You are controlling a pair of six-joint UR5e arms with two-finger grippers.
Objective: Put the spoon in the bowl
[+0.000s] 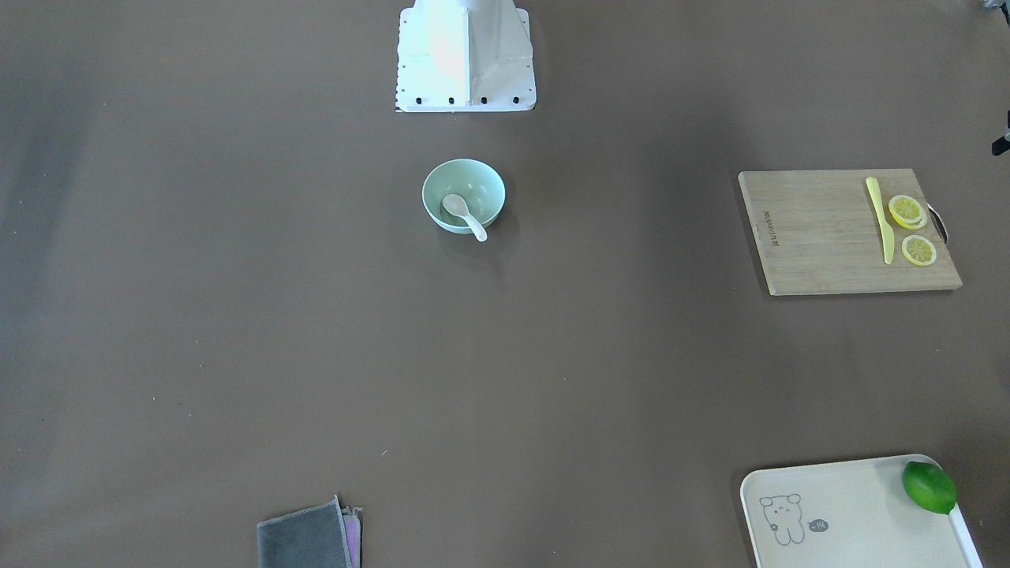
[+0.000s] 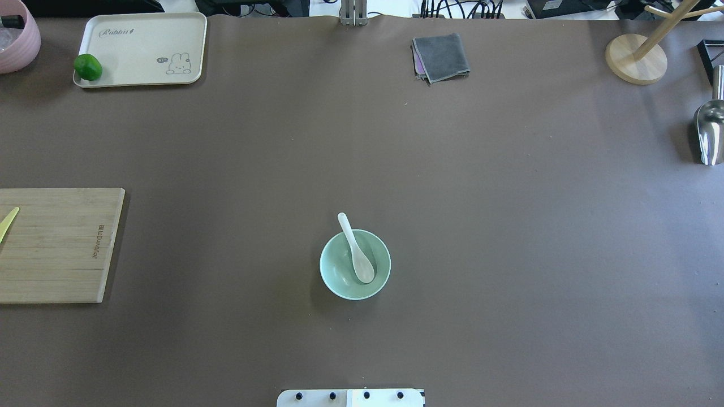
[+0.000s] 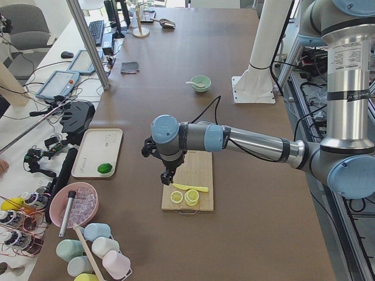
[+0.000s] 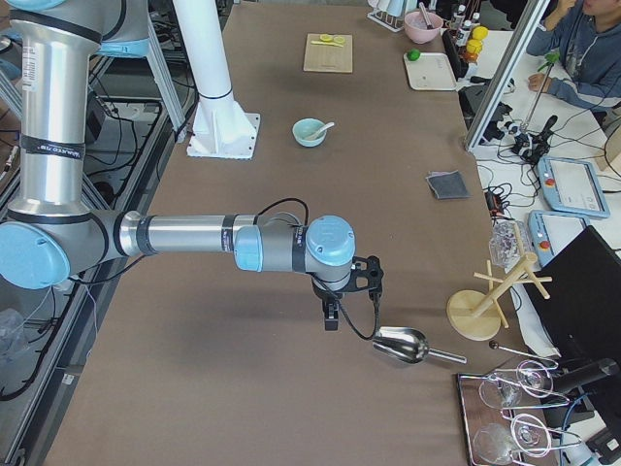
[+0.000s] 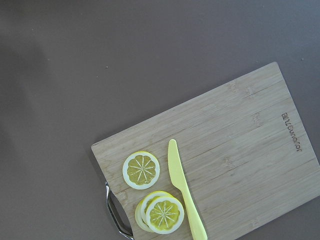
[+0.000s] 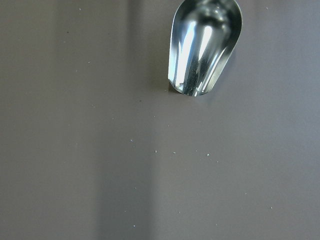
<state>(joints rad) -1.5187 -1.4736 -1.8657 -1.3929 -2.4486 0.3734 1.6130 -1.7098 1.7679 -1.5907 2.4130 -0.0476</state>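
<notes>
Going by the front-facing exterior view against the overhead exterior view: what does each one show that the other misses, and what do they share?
Only the front-facing view shows the yellow lemon slices on the wooden cutting board. Only the overhead view shows the shiny metal scoop, the round-based wooden stand and the pink tub. Both show the small white soup spoon lying in the pale mint-green bowl, handle past the rim, plus the cream tray, green lime and grey cloth.
</notes>
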